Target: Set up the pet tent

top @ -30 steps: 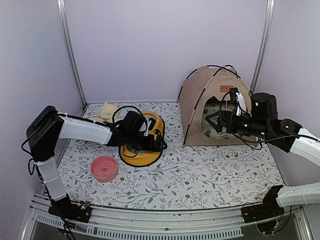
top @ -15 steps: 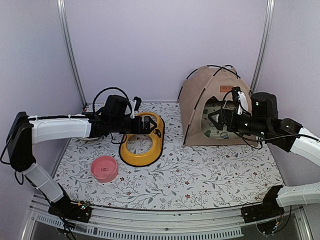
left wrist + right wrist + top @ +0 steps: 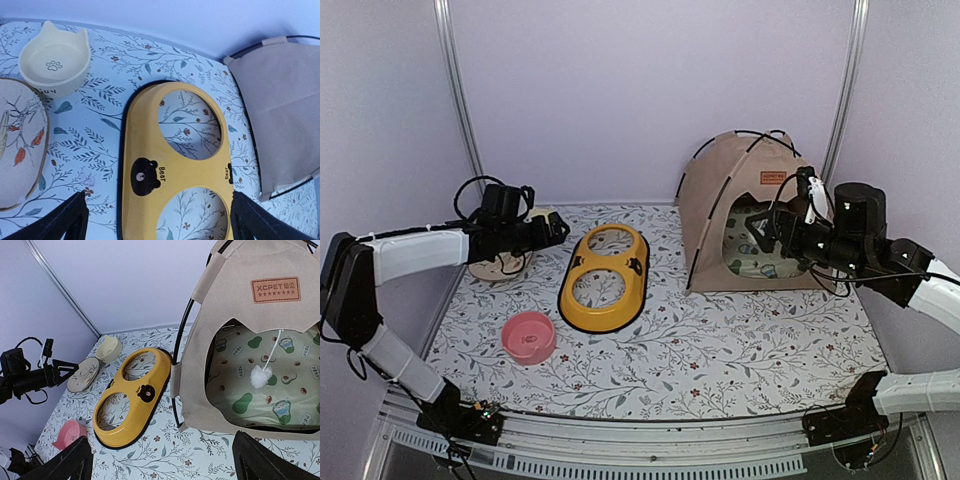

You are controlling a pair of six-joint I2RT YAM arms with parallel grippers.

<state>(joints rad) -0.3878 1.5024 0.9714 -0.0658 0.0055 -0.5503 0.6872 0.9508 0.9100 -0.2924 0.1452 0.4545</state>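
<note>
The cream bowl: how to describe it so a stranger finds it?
Start at the yellow feeder. Toward the back left corner, beside a leaf-printed plate, stands the cream bowl. Only it has cat ears and a paw print inside.

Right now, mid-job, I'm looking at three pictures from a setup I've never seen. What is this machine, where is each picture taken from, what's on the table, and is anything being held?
It is two robot arms bolted at the near edge of a table, each ending in a two-finger gripper. The wide picture comes from a fixed camera above and behind them. The other two come from a camera on each wrist, whose dark fingers show at the bottom corners.

At the back right stands a tan tent with a printed mat inside. A yellow two-hole feeder lies in the middle and a pink bowl near the front left. A cream bowl and a round plate sit at the back left.

The left gripper hovers by the plate and the right gripper faces the tent's opening. Both are open and hold nothing.
</note>
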